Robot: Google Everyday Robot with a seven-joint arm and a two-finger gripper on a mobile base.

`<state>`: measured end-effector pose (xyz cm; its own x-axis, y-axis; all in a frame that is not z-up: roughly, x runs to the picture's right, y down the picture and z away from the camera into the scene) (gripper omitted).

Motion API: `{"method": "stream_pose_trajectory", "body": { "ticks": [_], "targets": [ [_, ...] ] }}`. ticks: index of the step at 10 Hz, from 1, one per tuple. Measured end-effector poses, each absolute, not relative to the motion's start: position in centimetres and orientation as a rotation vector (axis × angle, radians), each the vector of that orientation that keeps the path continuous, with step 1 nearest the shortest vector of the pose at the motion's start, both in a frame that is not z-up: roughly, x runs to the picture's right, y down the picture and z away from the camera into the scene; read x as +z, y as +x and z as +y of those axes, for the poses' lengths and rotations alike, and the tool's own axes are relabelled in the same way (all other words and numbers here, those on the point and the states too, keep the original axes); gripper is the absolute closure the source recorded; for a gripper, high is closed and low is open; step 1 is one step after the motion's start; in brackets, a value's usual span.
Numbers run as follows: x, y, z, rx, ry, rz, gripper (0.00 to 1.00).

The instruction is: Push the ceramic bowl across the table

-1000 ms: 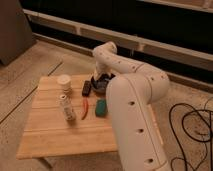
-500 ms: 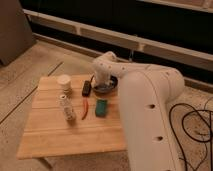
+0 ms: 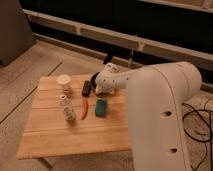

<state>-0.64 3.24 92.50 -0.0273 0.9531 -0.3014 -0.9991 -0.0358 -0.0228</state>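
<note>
The robot's big white arm [image 3: 160, 115] fills the right side of the scene and bends over the far right part of the table [image 3: 55, 137], its rounded wrist hanging low over the planks. The gripper [image 3: 96, 81] is down at the far edge, just right of the flat black block [image 3: 87, 88] and almost wholly covered by the wrist, so I cannot tell whether it is open or closed, or whether it has hold of anything. The ceramic bowl [image 3: 104, 93] sits right there under the wrist, far of centre on the table; only a dark sliver of it shows, so whether the gripper touches it I cannot say. Just near of it lies the green sponge [image 3: 101, 107], with a thin red object [image 3: 85, 108] beside it to the left, and left again a small pale bottle [image 3: 66, 107] standing upright. A cream-white cup [image 3: 64, 80] stands at the far left, left of the block. Dark cables [image 3: 200, 116] trail on the floor to the right.
</note>
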Motion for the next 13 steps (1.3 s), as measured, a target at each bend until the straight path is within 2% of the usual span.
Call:
{"method": "stream_pose_trajectory", "body": {
  "ticks": [3,5,7,10,11,13],
  "targets": [
    [92.9,-1.7,6.5,1.591,-0.293,0.274,0.35],
    [94.0,-2.5,8.9,1.572,-0.364,0.330,0.35],
    [95.1,-2.1,9.4,1.563,-0.433,0.368,0.35],
    [97.0,3.7,4.3,1.521,-0.452,0.411,0.35],
    [97.4,6.1,0.5,1.495,-0.402,0.413,0.35],
    [98.2,6.7,-3.0,1.429,-0.340,0.405,0.35]
  ]
}}
